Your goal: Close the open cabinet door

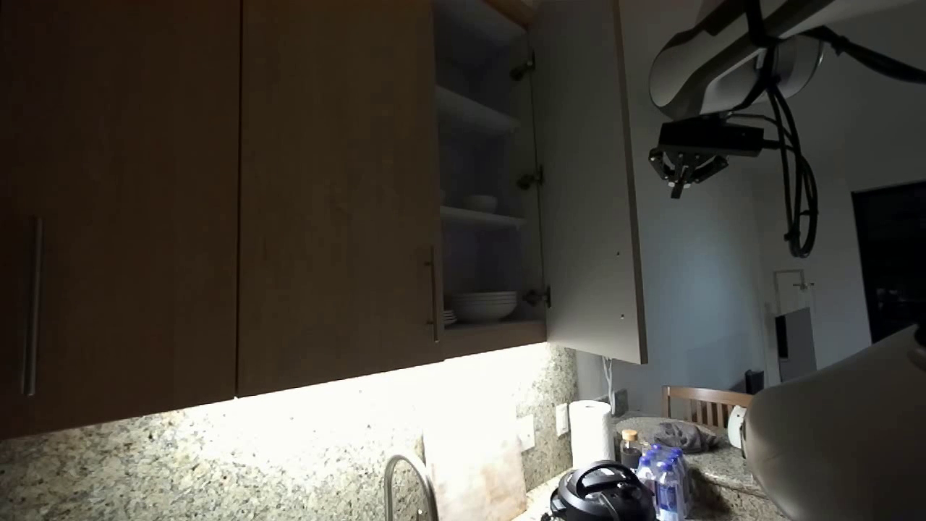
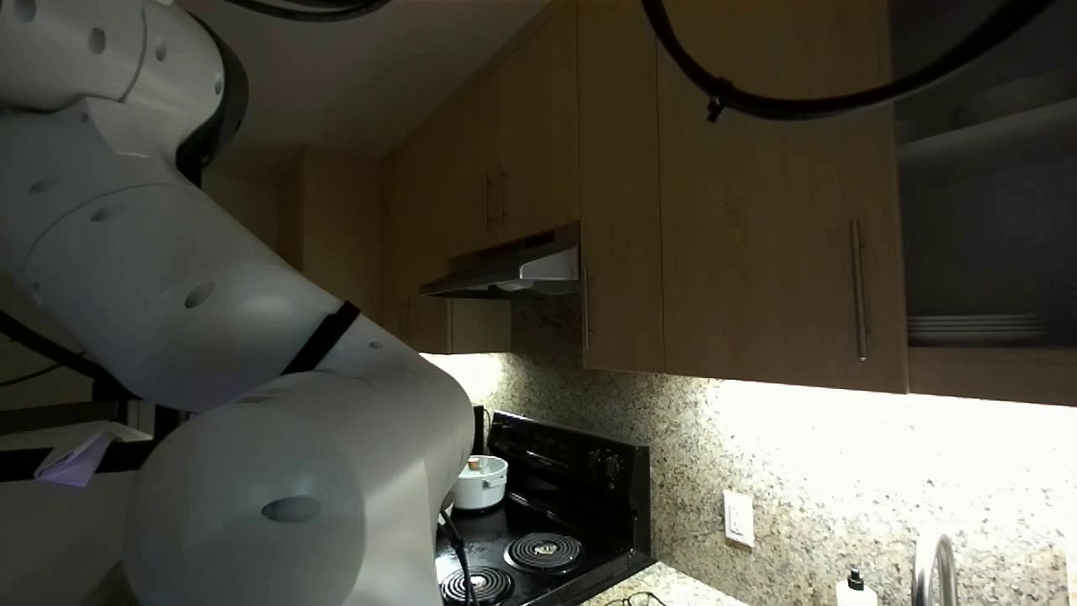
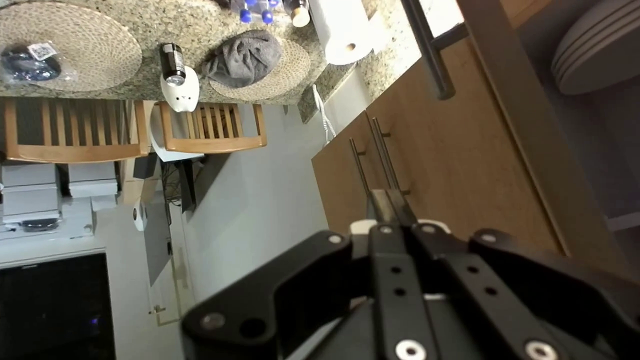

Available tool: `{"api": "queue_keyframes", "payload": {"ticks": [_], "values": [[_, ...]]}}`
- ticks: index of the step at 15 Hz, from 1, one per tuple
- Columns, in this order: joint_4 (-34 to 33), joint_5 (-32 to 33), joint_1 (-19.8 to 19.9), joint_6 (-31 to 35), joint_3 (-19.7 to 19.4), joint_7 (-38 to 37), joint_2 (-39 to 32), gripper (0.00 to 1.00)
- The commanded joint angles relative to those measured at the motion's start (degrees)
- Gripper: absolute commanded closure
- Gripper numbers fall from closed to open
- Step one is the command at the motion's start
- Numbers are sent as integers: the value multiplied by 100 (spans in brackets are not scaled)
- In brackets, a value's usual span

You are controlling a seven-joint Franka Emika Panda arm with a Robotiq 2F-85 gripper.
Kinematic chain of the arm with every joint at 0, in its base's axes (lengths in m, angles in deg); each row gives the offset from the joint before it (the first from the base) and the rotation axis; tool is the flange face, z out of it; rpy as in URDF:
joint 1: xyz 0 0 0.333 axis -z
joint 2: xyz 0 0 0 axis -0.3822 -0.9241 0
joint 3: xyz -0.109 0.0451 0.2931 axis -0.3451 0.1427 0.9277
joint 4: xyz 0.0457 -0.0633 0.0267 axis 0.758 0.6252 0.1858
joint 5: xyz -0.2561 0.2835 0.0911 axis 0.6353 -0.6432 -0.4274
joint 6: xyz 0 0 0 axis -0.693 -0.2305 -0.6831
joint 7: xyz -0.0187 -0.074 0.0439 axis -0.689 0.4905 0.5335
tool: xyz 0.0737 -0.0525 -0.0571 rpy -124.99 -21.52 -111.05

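The cabinet door (image 1: 586,181) stands open in an exterior view, hinged at the right of the cabinet, its grey inner face showing. My gripper (image 1: 678,189) is right of the door's free edge in that picture, apart from it. In the upside-down wrist view, my gripper (image 3: 392,205) has its fingertips together with nothing between them. Wood panels (image 3: 470,150) with silver bar handles show behind the fingers. A nearer bar handle (image 3: 427,50) is at the upper right. I cannot tell which panel there is the open door. My gripper is out of sight in the other view.
The wider closed wood door (image 1: 336,202) adjoins the open cabinet; it shows in both exterior views (image 2: 782,236). White bowls (image 1: 485,306) stand on the cabinet floor. Below are a paper towel roll (image 1: 589,430), a black cooker (image 1: 604,496) and bottles (image 1: 665,481). Cables hang from the arm.
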Motion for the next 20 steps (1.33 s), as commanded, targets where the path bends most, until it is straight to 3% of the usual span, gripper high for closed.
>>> {"api": "queue_keyframes", "payload": {"ticks": [1, 5, 7, 20], "values": [[-144, -49, -79, -99, 619, -151, -164, 100], [-250, 74, -232, -233, 1202, -269, -263, 100], [-334, 87, -284, -339, 1316, -287, -313, 100], [-244, 164, -416, -710, 1332, -228, -115, 99]]}}
